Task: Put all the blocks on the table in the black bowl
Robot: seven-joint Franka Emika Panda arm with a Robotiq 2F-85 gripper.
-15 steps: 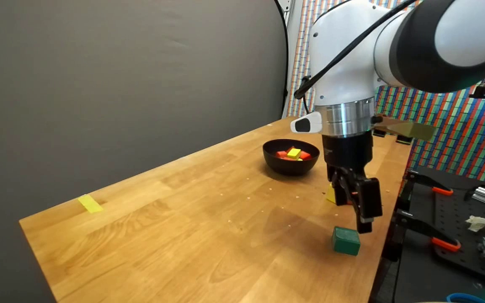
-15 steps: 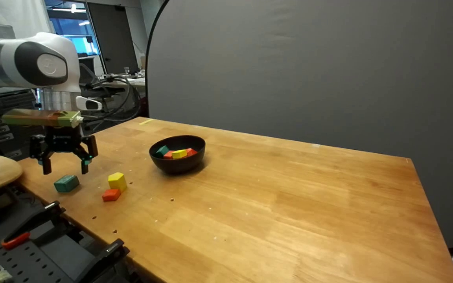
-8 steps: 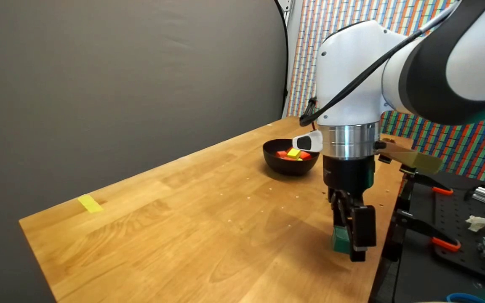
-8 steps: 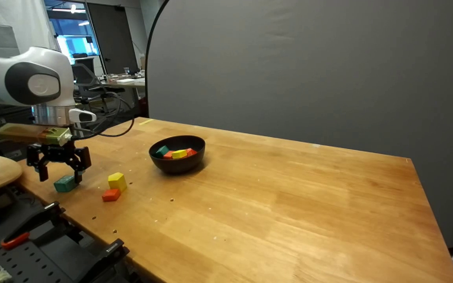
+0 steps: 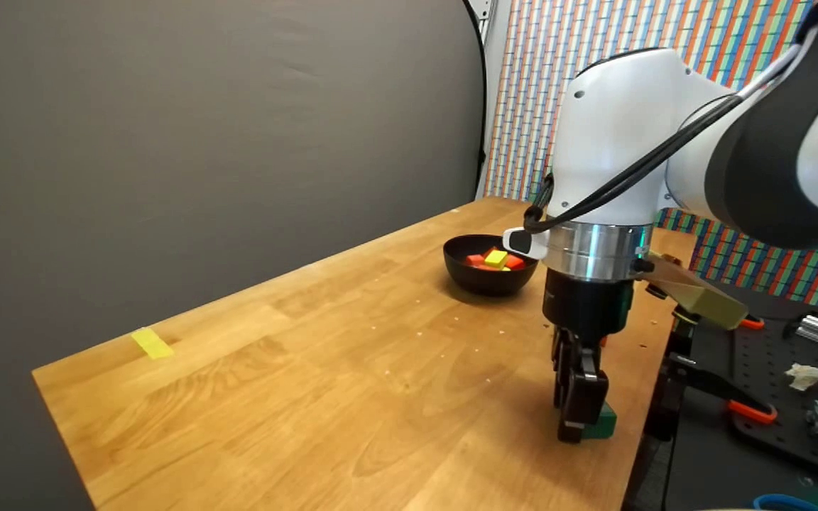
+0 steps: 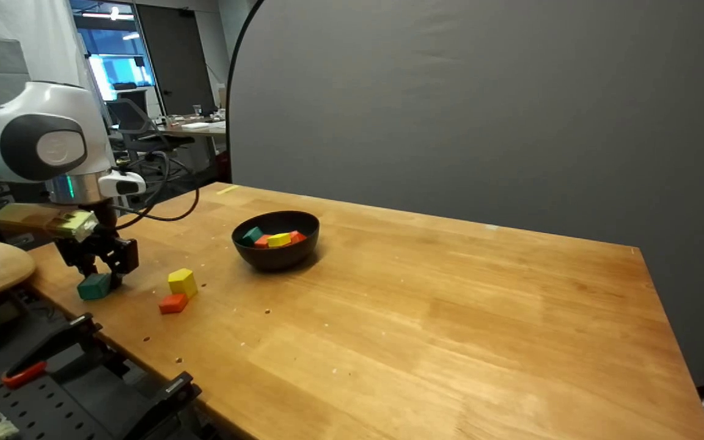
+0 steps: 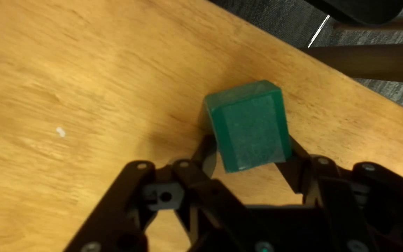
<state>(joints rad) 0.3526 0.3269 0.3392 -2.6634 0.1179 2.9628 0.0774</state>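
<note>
Pincer (image 7: 250, 154): low over the desk (image 6: 450, 318), pinching the green block (image 7: 252, 131), with its fingers (image 7: 205, 154) one on either flank in the wrist view. The hold from above suits a block lying this near the desk's edge, which runs past it on the far right of that view. The hold is off-centre: the fingers meet only the block's nearer part, the remainder juts beyond them, and the block sits askew. It appears to rest on the desk; firmness of the pinch cannot be judged.

Black bowl (image 6: 274, 260): upright on the desk, to the right of the pincer and farther back in an exterior view, well apart from it. Its position inboard of the edges presumably leaves room to release from above. Contents include a stowed green block (image 6: 252, 235), a stowed yellow block (image 6: 278, 239) and stowed red-orange blocks (image 6: 296, 236); the full count is hidden.

Outstanding: a yellow block (image 6: 182, 282) and, just beside it on the near side, a red-orange block (image 6: 173, 304); contact between them cannot be confirmed. Their closeness will likely restrict which sides can be taken.

Step in hand, as judged: picking the green block. The uneven hold could let it swivel on lifting.
</note>
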